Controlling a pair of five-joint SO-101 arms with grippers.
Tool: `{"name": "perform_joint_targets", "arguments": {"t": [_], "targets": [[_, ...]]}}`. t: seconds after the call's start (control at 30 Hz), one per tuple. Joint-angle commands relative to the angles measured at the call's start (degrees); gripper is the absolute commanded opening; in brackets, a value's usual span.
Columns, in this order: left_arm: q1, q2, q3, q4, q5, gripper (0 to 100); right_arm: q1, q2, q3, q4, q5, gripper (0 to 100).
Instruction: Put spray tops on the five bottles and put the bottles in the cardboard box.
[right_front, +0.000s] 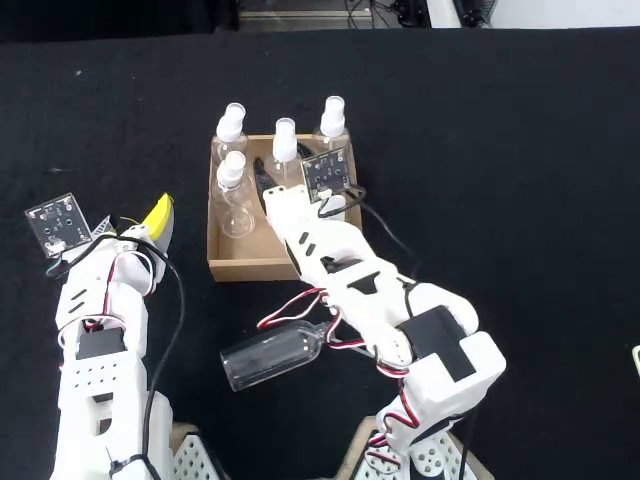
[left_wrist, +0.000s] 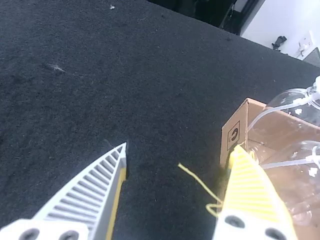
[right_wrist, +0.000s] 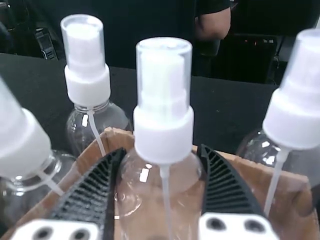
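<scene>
Right gripper (right_wrist: 161, 150): pinching the centre bottle (right_wrist: 157, 195), one finger on each shoulder, just under its spray top (right_wrist: 163, 100). The bottle is upright inside the cardboard box (right_front: 240, 265), mid-box toward the 12 o'clock wall.

Box contents are four capped bottles, all upright:
- the one I hold
- rear-left bottle (right_front: 231, 122), at 10 o'clock of mine in the corner
- rear-right bottle (right_front: 333, 118), at 2 o'clock of mine
- front-left bottle (right_front: 233, 185), at 8 o'clock of mine against the 9 o'clock wall

It's tight in there, with neighbours close on three sides. My right arm comes in over the box's 5 o'clock corner. Its marker card (right_front: 327, 172) sits just beside my bottle at 3 o'clock.

Left gripper (left_wrist: 179, 147): spread wide, nothing between the fingers, low over the black table (right_front: 500, 150) at 9 o'clock of the box. Its yellow finger (left_wrist: 247, 185) is right beside the box's corner; I can't tell if it's touching. A loose yellow thread (left_wrist: 197, 182) hangs off that finger.

Lying bottle (right_front: 270, 357): on its side on the table at 6 o'clock of the box and well apart from it. It's between my two arms, with the bare neck pointing to 3 o'clock, up against my right arm's red-and-white cables (right_front: 290, 308).
</scene>
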Motion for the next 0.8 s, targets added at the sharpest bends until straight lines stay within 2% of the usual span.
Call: {"name": "perform_joint_targets", "arguments": {"t": [0.0,0.77], "targets": [[-0.48,-0.88,-1.19,-1.23,-0.18,30,-0.18,0.04,-0.57,-1.32,3.43,15.0],[-0.48,-0.88,-1.19,-1.32,-0.18,30,-0.18,0.13,-1.8,-1.67,3.6,14.6]]}}
